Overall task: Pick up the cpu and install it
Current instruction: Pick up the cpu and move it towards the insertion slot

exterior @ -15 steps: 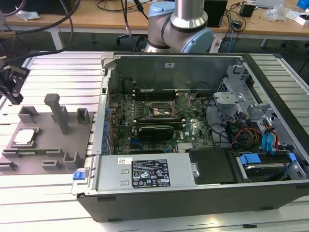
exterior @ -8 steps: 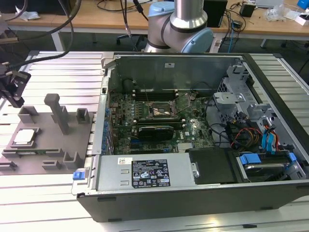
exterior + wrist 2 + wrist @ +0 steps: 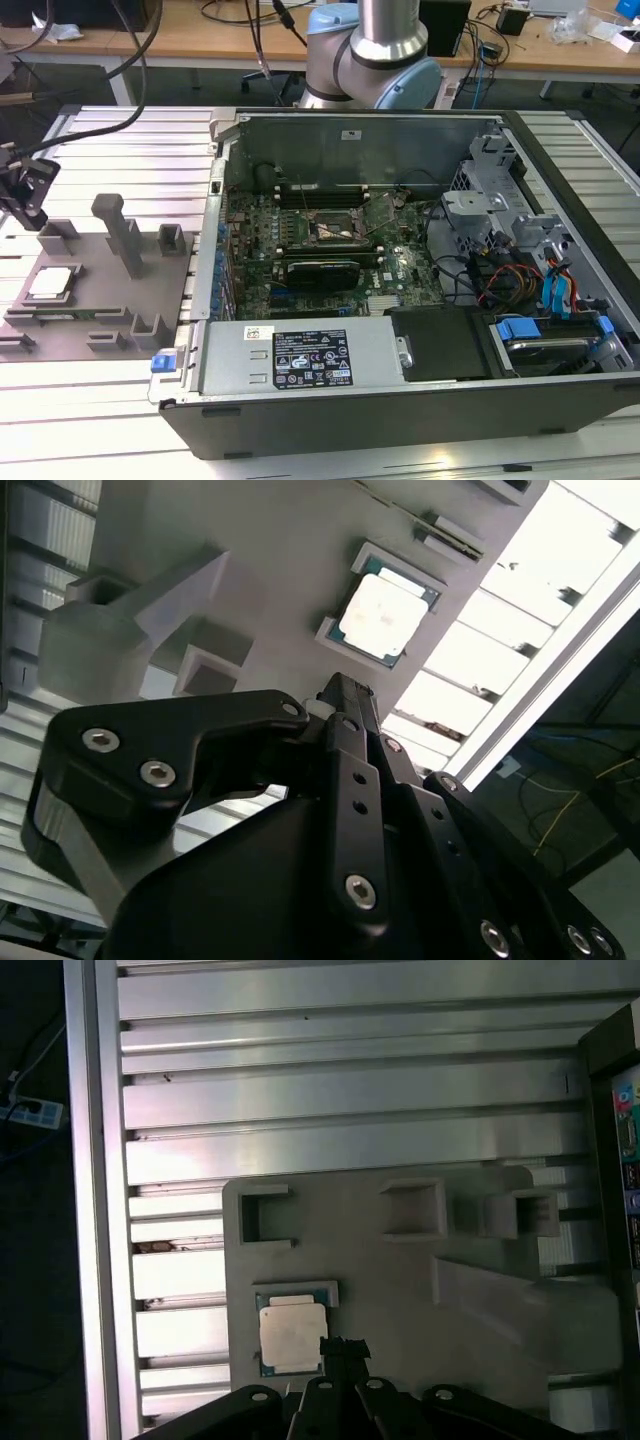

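The cpu [image 3: 52, 283] is a small square chip with a pale silvery top. It lies flat in a corner pocket of the grey fixture plate [image 3: 100, 300] at the exterior view's left. Both wrist views show the cpu [image 3: 383, 615] [image 3: 291, 1335] in its pocket just past the fingertips. My gripper [image 3: 22, 205] [image 3: 340, 690] [image 3: 343, 1345] hovers above the plate, near the chip and apart from it. Its fingers are pressed together, shut on nothing. The dark square socket [image 3: 340, 228] sits on the motherboard inside the open computer case [image 3: 300, 410].
The fixture plate carries raised grey blocks and a tall post [image 3: 120, 235] close to the chip. A long black card [image 3: 322, 270] lies below the socket. Drive cages and cables [image 3: 520, 260] crowd the case's right side. The ribbed aluminium table [image 3: 100, 420] surrounds everything.
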Tool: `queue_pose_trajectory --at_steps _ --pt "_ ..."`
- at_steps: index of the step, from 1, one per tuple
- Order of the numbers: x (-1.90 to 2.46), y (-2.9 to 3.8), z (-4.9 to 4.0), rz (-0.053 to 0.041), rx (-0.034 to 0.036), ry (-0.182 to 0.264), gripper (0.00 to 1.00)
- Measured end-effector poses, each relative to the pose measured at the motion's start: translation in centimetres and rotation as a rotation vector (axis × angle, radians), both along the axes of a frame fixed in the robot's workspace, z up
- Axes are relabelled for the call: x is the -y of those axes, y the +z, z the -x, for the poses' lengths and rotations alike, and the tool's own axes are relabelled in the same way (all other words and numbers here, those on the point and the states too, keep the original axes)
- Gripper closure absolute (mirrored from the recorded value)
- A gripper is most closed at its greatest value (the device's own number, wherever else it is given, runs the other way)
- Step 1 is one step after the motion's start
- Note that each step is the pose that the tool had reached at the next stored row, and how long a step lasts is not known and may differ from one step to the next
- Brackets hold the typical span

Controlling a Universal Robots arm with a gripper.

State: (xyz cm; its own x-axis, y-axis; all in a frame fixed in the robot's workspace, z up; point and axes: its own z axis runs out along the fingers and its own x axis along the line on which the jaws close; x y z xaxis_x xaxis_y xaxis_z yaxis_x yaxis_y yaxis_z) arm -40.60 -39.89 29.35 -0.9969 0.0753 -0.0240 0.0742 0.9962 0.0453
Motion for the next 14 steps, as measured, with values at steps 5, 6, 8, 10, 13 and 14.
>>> queue_pose_trajectory --at_steps 5,6,8,10,13,14 --pt "0.0 -0.55 0.55 0.0001 -0.0002 0.0 0.89" --pt "0.0 -0.72 0.73 0.0 -0.0001 0.0 0.89" --pt "0.0 -1.02 1.01 0.0 -0.0001 0.0 0.89" --pt "0.0 -1.2 1.17 0.0001 -0.0002 0.0 0.89" --pt "0.0 -1.46 1.41 0.0 -0.0001 0.0 0.89" --pt "0.0 -1.54 1.49 0.0001 -0.0001 0.0 0.89"
